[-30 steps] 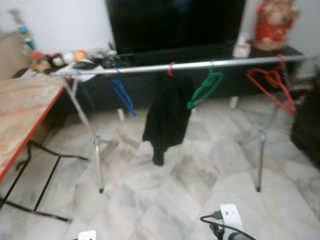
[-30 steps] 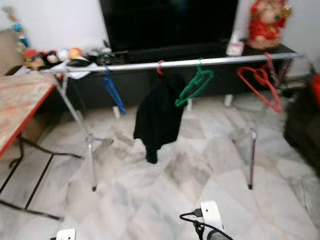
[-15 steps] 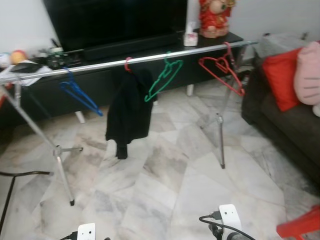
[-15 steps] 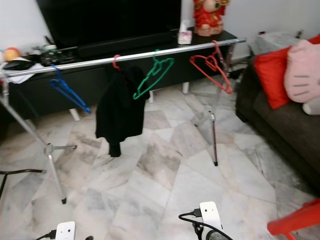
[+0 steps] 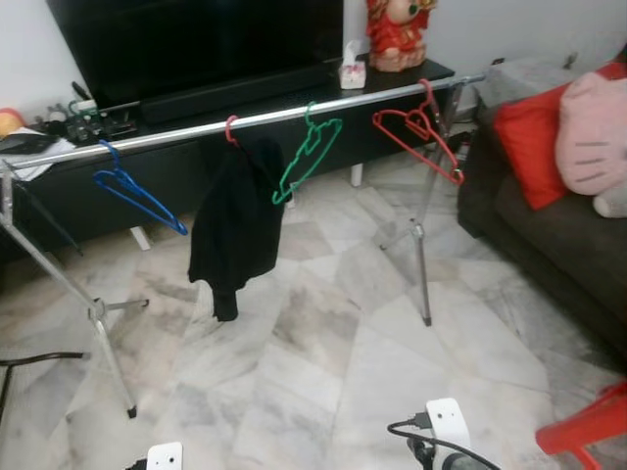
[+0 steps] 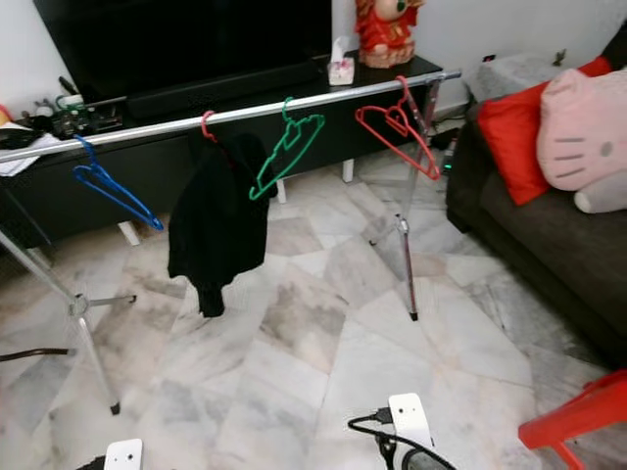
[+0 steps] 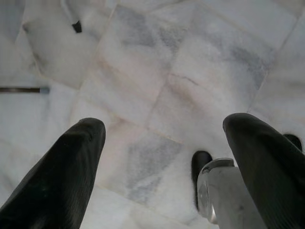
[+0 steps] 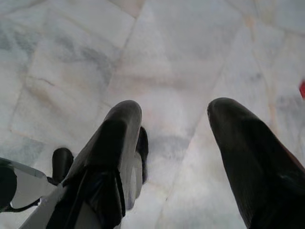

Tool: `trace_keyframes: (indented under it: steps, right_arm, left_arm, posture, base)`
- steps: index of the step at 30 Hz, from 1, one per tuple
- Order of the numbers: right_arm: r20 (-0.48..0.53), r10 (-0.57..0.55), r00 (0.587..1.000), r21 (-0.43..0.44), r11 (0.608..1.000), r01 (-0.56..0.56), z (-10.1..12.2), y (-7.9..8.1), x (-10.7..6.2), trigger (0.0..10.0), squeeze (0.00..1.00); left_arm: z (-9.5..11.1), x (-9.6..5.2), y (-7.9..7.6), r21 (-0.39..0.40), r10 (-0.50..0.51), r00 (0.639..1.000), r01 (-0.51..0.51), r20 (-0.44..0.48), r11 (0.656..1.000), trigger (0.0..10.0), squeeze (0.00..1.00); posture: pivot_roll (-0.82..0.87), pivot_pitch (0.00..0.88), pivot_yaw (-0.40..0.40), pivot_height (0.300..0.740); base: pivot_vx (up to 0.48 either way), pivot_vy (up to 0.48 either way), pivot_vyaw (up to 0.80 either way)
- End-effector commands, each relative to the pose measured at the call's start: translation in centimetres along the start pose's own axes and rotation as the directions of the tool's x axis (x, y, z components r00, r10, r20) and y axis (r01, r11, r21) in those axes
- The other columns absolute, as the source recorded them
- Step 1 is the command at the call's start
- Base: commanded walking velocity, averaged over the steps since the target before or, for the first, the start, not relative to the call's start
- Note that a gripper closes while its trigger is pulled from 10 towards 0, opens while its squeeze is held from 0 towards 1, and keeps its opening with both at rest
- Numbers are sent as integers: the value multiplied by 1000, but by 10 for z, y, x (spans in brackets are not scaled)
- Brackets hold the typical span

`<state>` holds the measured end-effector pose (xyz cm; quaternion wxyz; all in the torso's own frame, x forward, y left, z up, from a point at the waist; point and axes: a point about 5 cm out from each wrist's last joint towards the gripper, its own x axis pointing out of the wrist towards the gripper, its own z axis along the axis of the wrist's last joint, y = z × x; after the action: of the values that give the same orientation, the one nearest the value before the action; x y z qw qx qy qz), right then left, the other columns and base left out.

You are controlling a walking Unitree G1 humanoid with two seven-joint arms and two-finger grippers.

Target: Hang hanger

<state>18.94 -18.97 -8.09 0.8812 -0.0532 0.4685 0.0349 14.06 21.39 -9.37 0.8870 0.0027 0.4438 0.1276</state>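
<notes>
- A long silver metal clothes rail [image 5: 265,117] on tripod legs runs across the upper half of the left eye frame, rising slightly from left to right.
- A blue plastic hanger [image 5: 137,193] hangs from the rail at the left of the frame.
- A red plastic hook carrying a black garment [image 5: 235,220] hangs near the rail's middle; the garment drapes down towards the floor.
- A green plastic hanger [image 5: 306,157] hangs tilted just right of the garment.
- A red plastic hanger [image 5: 419,137] hangs near the rail's right end, at the upper right.
- A low black TV cabinet [image 5: 196,157] stands behind the rail, with a red figurine [image 5: 397,31] and a tissue box [image 5: 351,70] on it at the top centre.
- A dark sofa [image 5: 558,225] with a red cushion [image 5: 529,132] and a pink cushion [image 5: 593,132] occupies the right edge.
- Left tool [image 7: 164,157]: both black fingers spread wide, holding nothing, pointing down at the grey marble floor [image 7: 181,62].
- Right tool [image 8: 174,143]: fingers likewise parted and empty, pointing down at the same floor.
</notes>
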Motion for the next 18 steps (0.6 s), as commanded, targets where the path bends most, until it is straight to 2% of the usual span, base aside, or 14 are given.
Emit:
trace_keyframes:
  steps: [1, 3, 18]
  right_arm:
    - [-7, -7, 1000, -3, 1000, 7, -2, -2, 0, 10000, 0]
    - [-9, -7, 1000, -4, 1000, 7, -2, -2, -1, 10000, 0]
    - [-13, -12, 1000, 3, 1000, 12, -5, -1, -1, 10000, 0]
  left_arm:
    - [3, 1, -1, 15, 0, 1000, 0, 0, 1000, 10000, 0]
    - [3, 1, -1, -7, 6, 1000, -6, -3, 1000, 10000, 0]
    - [-2, 0, -3, -3, -14, 1000, 14, -14, 1000, 10000, 0]
  posture:
    - [-177, 0, 93, 740]
    - [-179, 0, 93, 740]
    - [-190, 0, 106, 740]
  base:
    - [0, -480, -788]
    - [0, 0, -788]
    - [0, 0, -788]
